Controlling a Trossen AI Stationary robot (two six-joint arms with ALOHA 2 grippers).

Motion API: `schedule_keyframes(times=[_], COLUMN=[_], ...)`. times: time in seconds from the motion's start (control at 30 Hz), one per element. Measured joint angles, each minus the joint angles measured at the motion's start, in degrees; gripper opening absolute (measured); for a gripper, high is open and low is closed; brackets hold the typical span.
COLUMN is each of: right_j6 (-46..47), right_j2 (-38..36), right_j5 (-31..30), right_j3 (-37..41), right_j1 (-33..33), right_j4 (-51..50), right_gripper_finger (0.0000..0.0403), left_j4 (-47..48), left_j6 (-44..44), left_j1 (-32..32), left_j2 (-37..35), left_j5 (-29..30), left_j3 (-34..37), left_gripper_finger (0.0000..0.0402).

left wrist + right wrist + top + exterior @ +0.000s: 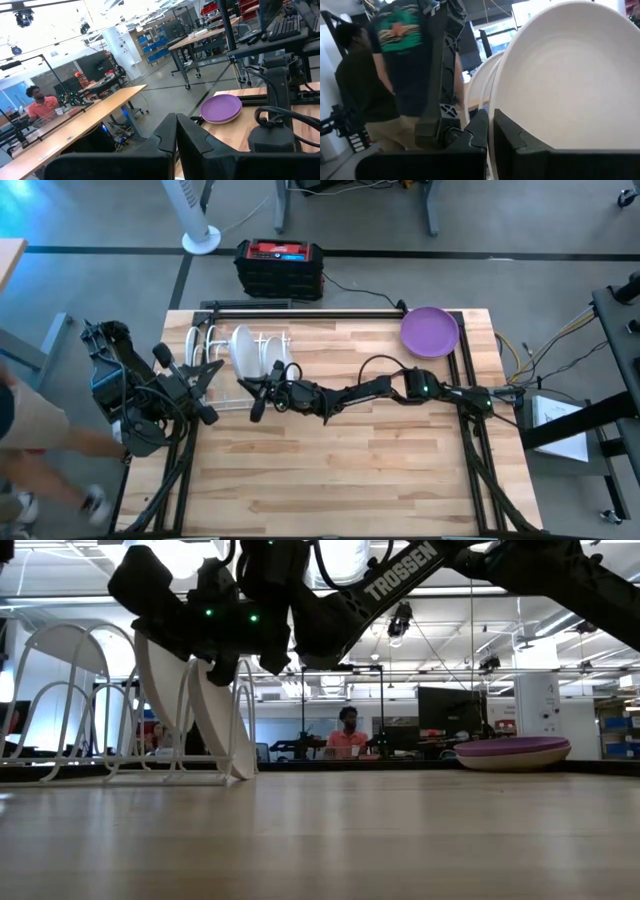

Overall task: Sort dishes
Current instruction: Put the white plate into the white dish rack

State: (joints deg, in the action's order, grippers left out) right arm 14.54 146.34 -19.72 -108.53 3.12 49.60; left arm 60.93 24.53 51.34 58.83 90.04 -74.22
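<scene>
At the wire rack (215,365) on the desk's (380,470) far-left part, the right gripper (262,390) is pinching a white plate's (565,80) rim between nearly shut fingers; it should be lifting straight up, clearing neighbouring plates. The purple plate (430,331) is lying far-right. The left gripper (205,390) is waiting nearby, fingers seemingly together.

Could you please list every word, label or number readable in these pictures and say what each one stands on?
"TROSSEN": white capitals on the dark arm crossing the top of the low view.
Red label on the black box on the floor beyond the table: too small to read.
Print on the green shirt of a person in the right wrist view: blurred, unreadable.
Nothing else is readable.
</scene>
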Motion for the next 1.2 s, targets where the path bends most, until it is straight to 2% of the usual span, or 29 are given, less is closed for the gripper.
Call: schedule_keyframes(times=[0.63, 1.2], right_j6=[1.8, -3.3], right_j2=[0.2, 0.3], right_j5=[-0.1, -0.8], right_j3=[0.1, 0.1], right_j1=[0.9, 1.5], right_j4=[-1.5, -11.6], right_gripper_finger=[0.0000, 0.0000], left_j4=[0.0, 0.0], left_j6=[0.5, 1.5], left_j1=[0.0, 0.0], left_j2=[0.0, 0.2], left_j5=[0.0, -0.3], left_j3=[0.1, 0.1], left_gripper_finger=[0.0000, 0.0000])
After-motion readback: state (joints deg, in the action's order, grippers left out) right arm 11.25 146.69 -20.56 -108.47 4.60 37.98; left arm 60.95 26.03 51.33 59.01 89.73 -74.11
